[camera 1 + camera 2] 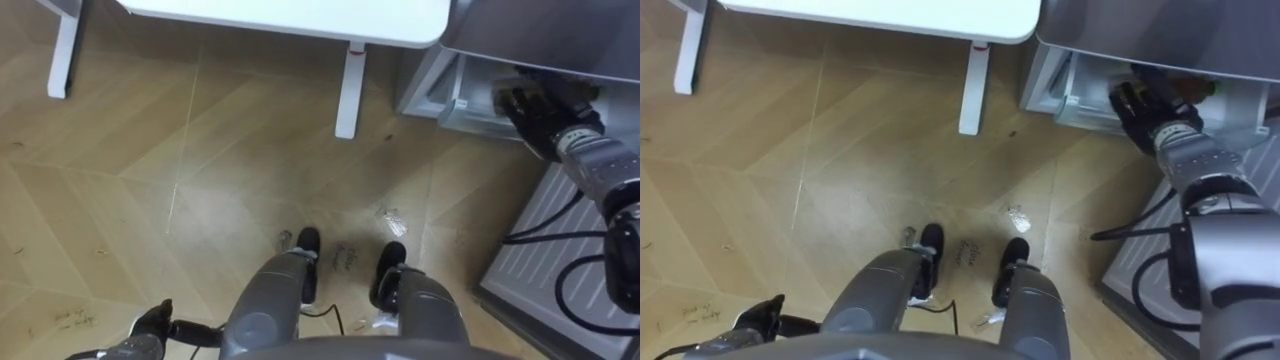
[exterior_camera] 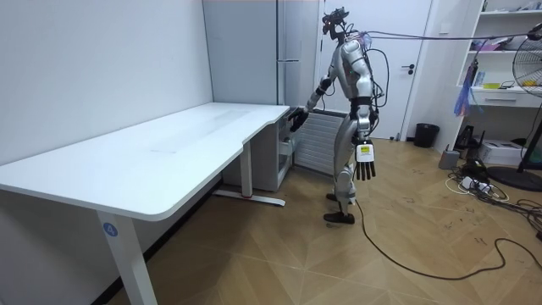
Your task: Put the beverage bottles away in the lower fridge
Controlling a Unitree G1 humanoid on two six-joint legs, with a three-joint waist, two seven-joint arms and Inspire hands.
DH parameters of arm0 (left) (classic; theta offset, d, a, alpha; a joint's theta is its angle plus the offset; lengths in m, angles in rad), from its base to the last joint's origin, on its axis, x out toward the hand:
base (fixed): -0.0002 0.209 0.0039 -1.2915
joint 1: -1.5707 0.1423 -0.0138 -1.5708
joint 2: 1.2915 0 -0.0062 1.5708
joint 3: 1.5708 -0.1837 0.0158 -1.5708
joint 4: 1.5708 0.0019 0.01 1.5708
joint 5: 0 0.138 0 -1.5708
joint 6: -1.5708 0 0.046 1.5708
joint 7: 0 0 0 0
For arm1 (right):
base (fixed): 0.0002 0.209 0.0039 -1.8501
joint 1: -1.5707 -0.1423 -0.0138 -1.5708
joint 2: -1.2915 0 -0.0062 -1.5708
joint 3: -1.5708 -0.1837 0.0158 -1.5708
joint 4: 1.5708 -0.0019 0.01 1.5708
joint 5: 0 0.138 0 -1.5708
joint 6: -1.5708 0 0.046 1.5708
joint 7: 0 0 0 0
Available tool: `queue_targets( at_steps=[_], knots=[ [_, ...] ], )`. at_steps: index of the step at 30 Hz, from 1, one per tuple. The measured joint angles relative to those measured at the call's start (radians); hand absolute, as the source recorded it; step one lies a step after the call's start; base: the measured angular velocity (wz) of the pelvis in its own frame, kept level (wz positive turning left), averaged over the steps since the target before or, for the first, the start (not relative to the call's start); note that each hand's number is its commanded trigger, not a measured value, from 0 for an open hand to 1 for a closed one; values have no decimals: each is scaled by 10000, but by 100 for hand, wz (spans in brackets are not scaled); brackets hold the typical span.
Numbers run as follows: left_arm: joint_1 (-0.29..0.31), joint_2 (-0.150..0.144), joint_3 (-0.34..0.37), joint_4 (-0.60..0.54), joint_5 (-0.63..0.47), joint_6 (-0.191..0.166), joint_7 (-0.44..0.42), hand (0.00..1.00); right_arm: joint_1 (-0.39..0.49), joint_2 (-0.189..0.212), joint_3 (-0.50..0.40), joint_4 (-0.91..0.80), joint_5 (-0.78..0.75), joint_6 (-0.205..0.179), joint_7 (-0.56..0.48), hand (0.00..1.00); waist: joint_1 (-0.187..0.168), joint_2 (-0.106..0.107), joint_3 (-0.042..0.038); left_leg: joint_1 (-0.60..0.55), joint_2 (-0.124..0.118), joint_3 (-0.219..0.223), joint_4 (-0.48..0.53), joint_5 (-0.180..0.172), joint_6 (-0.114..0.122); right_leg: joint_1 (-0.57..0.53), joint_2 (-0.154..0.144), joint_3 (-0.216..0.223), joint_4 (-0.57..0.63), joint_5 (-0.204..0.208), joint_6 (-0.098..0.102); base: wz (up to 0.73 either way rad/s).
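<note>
I stand beside the tall grey fridge (image 2: 279, 51), at the end of the white desk. Its lower compartment (image 1: 470, 100) is open at my upper right. My right hand (image 1: 535, 112) reaches into that opening with its fingers partly hidden inside; the same hand (image 2: 297, 119) shows at the fridge's lower part in the room view. Something small, orange and green (image 1: 1202, 88), lies just behind the hand, too small to identify. My left hand (image 2: 364, 169) hangs at my side with straight fingers and nothing in it; its dark fingers (image 1: 150, 322) show at the lower left.
The white desk (image 1: 300, 15) runs along the top, with its legs (image 1: 347, 95) on the wooden floor. A ribbed white panel (image 1: 560, 250) stands at my right by the fridge. Open floor lies to my left and behind me.
</note>
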Motion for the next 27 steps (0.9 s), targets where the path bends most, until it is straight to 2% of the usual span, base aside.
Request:
queue_targets(
  at_steps=[6,11,13,15,16,20,23,27],
  knots=[
    [13,5,36,-18,0,-5,3,0,313,-67,-22,29,28,2,134,0,-23,-53,-23,306,-10,-5,-72,0,0,342,-6,-36,-106,-4,8,0],
    [15,56,37,-4,8,-6,15,0,957,-64,-18,38,16,4,555,0,-66,-208,-33,900,2,-18,-284,0,0,1033,17,-166,-468,20,52,3],
    [34,59,122,2,9,-4,12,0,1369,-64,-42,48,-58,8,778,0,-78,-264,-74,1249,15,-33,-432,-3,1,1460,77,-183,-764,63,94,7],
    [82,59,367,-26,83,3,-10,0,1890,-58,-317,42,-205,50,894,0,-68,-255,-201,1582,76,-29,-559,-27,5,1958,214,-161,-1235,243,135,-5],
    [81,59,400,-39,75,6,-20,0,1978,-58,-420,43,-208,48,902,0,-74,-238,-224,1635,94,-21,-560,-44,5,2048,248,-153,-1333,291,135,-9],
    [6,33,690,-67,-4,-29,57,0,2618,78,-431,49,-516,-33,1107,0,-331,-143,-290,2282,117,-31,-815,-47,3,2794,318,-162,-1735,382,154,0],
    [-17,-173,689,-121,-82,-177,135,0,3285,312,-398,-2,-1119,-55,1215,0,-482,-43,-368,2772,138,-59,-978,-71,-29,3334,366,-213,-1997,395,165,4],
    [97,-276,731,-225,52,-342,156,0,3851,583,-394,-72,-1824,-128,1220,0,-624,-3,-392,3451,139,35,-1328,-70,-48,3836,395,-65,-2107,370,166,-10]
  ],
)
